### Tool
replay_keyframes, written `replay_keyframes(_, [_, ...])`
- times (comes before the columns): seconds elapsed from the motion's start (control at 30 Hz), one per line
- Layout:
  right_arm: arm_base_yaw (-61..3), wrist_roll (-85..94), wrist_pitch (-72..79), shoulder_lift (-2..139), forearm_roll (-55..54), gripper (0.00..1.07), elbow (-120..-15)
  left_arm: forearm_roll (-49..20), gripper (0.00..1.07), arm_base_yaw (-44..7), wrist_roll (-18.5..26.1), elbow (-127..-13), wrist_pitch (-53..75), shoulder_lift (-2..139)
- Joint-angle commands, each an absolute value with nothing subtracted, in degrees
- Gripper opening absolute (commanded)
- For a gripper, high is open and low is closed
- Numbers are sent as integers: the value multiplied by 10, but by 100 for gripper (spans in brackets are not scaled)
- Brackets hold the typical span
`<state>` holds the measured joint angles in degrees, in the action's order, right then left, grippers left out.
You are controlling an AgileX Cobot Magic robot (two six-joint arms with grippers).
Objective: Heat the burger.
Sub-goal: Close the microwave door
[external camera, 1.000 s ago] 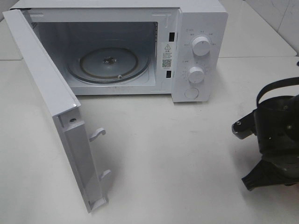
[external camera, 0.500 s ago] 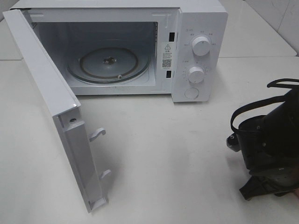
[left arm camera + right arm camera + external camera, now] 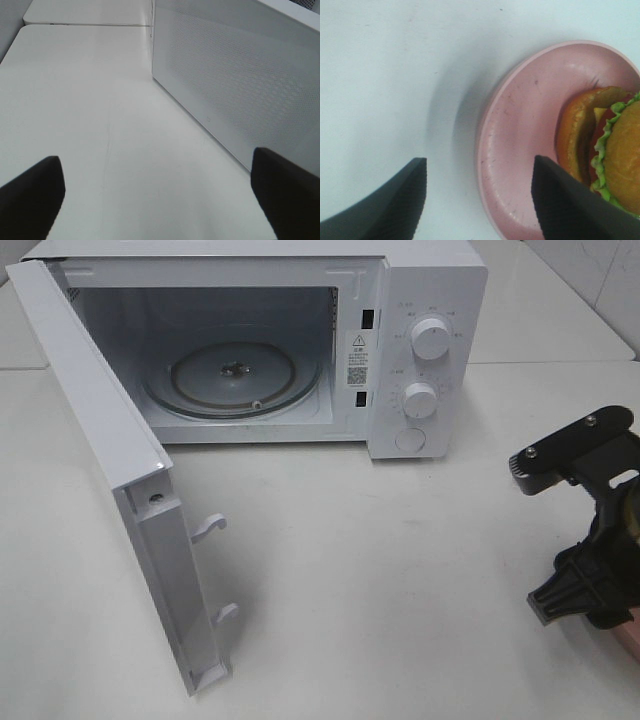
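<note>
The burger [image 3: 615,155] sat upright, bun up, on the pink plate [image 3: 520,150]; the right gripper [image 3: 477,200] hovered above, jaws apart, grasping nothing.

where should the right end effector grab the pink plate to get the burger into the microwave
By judgement, grip the pink plate at its bare raised rim on the side away from the burger, coming down from above with one finger inside the rim and one outside. The burger sits off-centre, so that edge is clear, and the lip gives the right end effector, whose jaws stand apart, something thin to pinch.
</note>
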<state>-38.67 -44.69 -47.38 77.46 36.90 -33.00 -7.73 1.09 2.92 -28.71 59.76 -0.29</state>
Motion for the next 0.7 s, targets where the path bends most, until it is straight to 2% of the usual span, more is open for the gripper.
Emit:
replay_keyframes(0.03, [-388,-290,-488,669,240,68,-330,-76,95,13,26,-285,592,-15])
replay_keyframes(0.23, [-388,-143,-527,528,123,79,-330,-76,95,13,26,-285,592,-15])
replay_keyframes(0.7, [-388,-116,-674,272,114,77,-330,-77,95,13,26,-285,592,-15])
